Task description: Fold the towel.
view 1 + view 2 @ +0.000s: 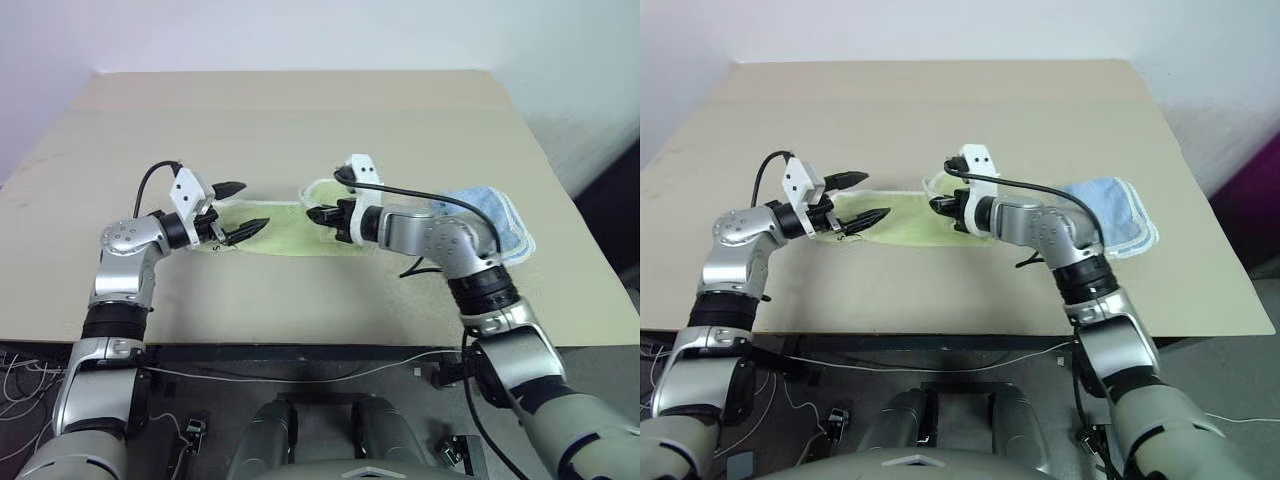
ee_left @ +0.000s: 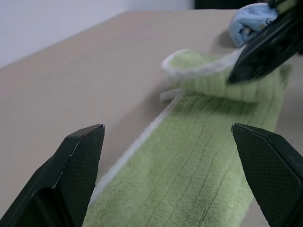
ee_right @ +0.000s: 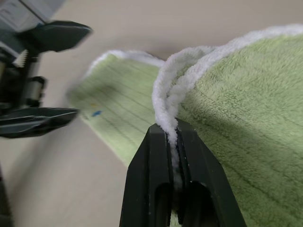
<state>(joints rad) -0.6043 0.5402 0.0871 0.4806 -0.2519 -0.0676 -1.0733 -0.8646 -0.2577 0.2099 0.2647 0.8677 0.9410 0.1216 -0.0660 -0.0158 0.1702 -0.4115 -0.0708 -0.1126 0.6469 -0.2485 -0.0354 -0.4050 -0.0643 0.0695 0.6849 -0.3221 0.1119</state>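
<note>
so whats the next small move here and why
Probably carry the right end effector, shut on the towel edge, on across toward the open left end effector. The lifted end is only partly over the flat half.

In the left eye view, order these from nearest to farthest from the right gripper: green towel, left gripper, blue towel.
1. green towel: its white edge is pinched in the right gripper.
2. left gripper: across the towel, on the left.
3. blue towel: behind the right arm, far right.

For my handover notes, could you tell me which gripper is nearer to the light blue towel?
The right gripper: it is shut on the green towel's edge, just left of the light blue towel. The left gripper is open over the green towel's far left end.
</note>
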